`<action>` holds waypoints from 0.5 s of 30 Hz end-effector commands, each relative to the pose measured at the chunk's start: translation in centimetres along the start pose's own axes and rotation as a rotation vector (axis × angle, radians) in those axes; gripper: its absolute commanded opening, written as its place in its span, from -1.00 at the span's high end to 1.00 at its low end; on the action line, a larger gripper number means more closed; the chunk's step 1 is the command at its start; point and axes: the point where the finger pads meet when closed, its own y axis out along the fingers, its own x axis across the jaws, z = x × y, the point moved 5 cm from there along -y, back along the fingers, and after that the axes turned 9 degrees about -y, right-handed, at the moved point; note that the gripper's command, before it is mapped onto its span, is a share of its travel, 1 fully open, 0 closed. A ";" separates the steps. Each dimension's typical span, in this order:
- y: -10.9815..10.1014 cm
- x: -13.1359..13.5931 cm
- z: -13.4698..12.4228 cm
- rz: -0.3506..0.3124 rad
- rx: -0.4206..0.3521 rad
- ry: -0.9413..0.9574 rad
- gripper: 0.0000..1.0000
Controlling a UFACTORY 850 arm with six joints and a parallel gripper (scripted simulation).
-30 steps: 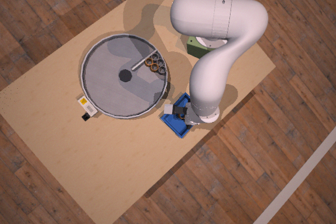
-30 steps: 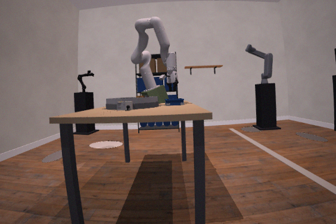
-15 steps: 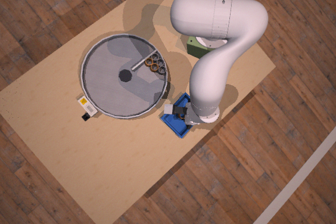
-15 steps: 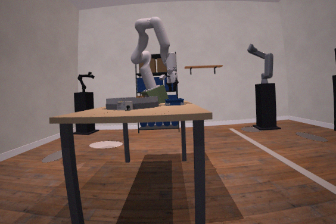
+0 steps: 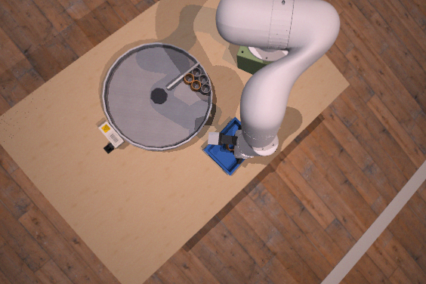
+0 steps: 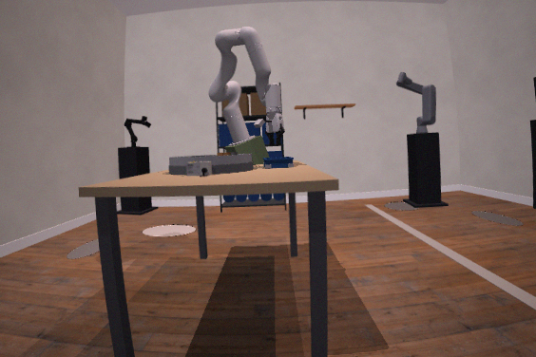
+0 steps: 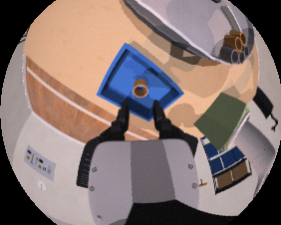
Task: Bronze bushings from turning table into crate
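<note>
The blue crate (image 5: 223, 151) sits on the table beside the round grey turning table (image 5: 156, 95). One bronze bushing (image 7: 140, 88) lies inside the crate (image 7: 140, 91). My gripper (image 7: 140, 107) hangs above the crate with its fingers apart and nothing between them; the bushing lies well below the fingertips. In the side view the gripper (image 6: 275, 129) is clearly higher than the crate (image 6: 278, 161). On the turning table, two bronze bushings (image 5: 189, 78) (image 5: 196, 84) and three steel bushings (image 5: 203, 78) are clustered at the right rim, beside a grey divider bar (image 5: 182, 75).
The arm's green base block (image 5: 250, 63) stands behind the crate. A small labelled control box (image 5: 110, 134) is fixed at the turning table's left front rim. The table's edge runs close beside the crate on its right.
</note>
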 end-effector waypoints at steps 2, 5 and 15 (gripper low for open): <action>-0.1 0.1 0.1 0.001 0.000 0.000 0.06; -0.1 1.9 1.3 0.001 0.001 0.000 0.06; -0.1 9.1 5.4 0.001 0.001 0.000 0.06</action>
